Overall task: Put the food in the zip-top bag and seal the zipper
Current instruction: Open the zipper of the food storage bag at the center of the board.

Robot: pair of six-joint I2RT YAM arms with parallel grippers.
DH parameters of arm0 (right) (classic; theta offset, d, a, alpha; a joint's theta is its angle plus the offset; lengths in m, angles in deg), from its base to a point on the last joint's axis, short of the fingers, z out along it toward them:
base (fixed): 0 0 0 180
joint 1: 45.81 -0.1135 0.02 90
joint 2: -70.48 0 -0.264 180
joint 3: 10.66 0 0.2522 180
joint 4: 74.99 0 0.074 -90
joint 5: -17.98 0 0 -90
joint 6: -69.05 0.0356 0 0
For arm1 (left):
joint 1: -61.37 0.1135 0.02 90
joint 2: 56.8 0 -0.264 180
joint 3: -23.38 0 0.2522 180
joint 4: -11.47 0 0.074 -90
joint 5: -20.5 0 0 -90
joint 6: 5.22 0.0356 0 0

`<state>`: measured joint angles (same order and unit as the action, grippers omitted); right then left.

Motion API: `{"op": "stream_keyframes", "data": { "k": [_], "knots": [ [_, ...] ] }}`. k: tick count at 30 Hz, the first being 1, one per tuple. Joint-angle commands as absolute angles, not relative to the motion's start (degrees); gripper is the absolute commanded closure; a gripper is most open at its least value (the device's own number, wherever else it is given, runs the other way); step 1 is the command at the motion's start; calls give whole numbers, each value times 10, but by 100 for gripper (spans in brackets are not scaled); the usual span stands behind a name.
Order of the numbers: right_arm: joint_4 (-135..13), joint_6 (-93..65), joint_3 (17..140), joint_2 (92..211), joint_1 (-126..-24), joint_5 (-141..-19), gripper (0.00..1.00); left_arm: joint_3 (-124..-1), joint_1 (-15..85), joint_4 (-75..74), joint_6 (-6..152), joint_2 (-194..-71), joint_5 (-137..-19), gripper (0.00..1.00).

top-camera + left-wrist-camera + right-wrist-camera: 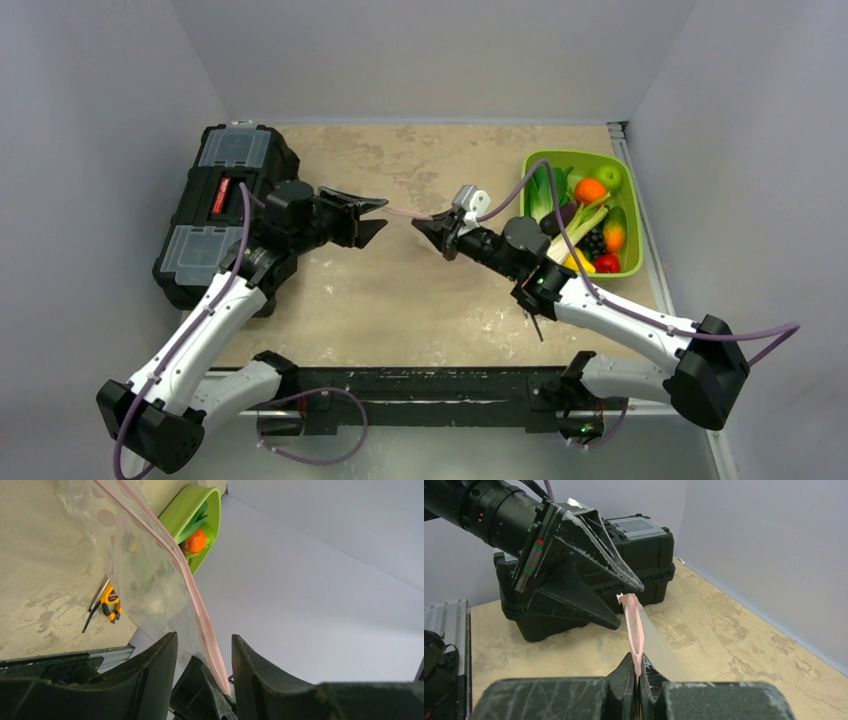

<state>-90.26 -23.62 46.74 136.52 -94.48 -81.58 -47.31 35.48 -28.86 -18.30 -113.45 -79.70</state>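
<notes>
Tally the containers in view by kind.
Toolbox: 1
Bin: 1
Bag: 1
Total: 3

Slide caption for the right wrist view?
Right claw shut on the pink zipper of the zip-top bag; left claw open around the zipper's far end, black toolbox behind.

- Toolbox (225, 205): upper left of the top view, on the table (400, 300).
- Bin (575, 155): upper right, with the food (538, 200) inside.
- Zip-top bag (150, 580): frame centre, between left gripper (383, 214) and right gripper (420, 227).
</notes>
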Motion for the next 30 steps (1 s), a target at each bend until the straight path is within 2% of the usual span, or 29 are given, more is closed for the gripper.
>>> {"op": "stream_keyframes", "data": {
  "k": [1, 8, 14, 20, 25, 30],
  "knots": [
    [-905, -238, 471, 1353, -948, -805, 100, -458, 358, -254, -197, -1137, -801, 58],
    [-903, -238, 471, 1353, -949, -802, 100, -442, 358, -263, -195, -1119, -797, 61],
    [-905, -235, 472, 1357, -949, -802, 100, -429, 358, -267, -190, -1094, -796, 56],
    [-909, -229, 472, 1360, -951, -804, 100, -424, 358, -258, -188, -1099, -803, 55],
    [-910, -227, 475, 1363, -953, -804, 100, -432, 357, -249, -182, -1122, -831, 64],
    [-910, -228, 480, 1367, -955, -804, 100, -422, 357, -267, -180, -1106, -818, 69]
  ]
}}
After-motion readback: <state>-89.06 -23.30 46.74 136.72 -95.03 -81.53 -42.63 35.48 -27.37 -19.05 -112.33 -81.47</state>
